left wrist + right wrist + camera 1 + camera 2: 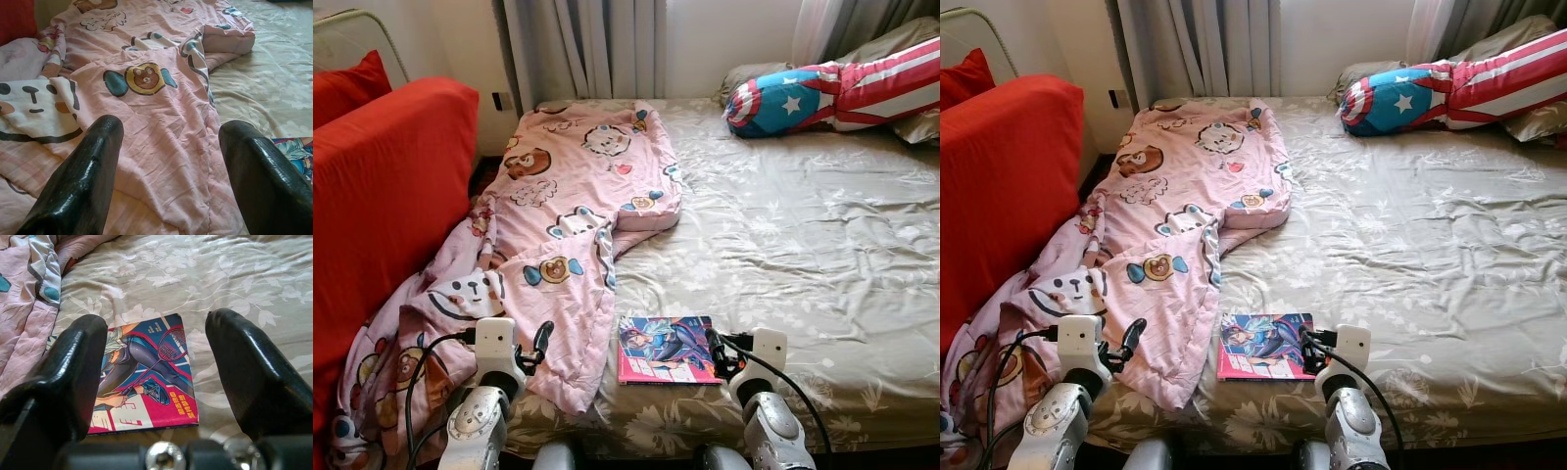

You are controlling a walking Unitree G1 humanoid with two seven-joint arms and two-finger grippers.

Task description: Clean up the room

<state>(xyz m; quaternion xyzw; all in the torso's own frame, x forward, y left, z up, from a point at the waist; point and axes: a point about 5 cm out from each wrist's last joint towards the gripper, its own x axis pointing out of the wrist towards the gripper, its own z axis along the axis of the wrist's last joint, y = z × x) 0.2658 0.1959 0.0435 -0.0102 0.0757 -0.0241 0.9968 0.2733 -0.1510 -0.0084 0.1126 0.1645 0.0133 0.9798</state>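
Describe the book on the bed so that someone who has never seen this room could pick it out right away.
Start at the bed with its grey-green floral sheet and go to its near edge. There the book lies flat beside the hem of the pink cartoon-print quilt, just ahead of the open right gripper. It is the only flat, glossy thing there, its cover magenta and blue with a drawn figure.
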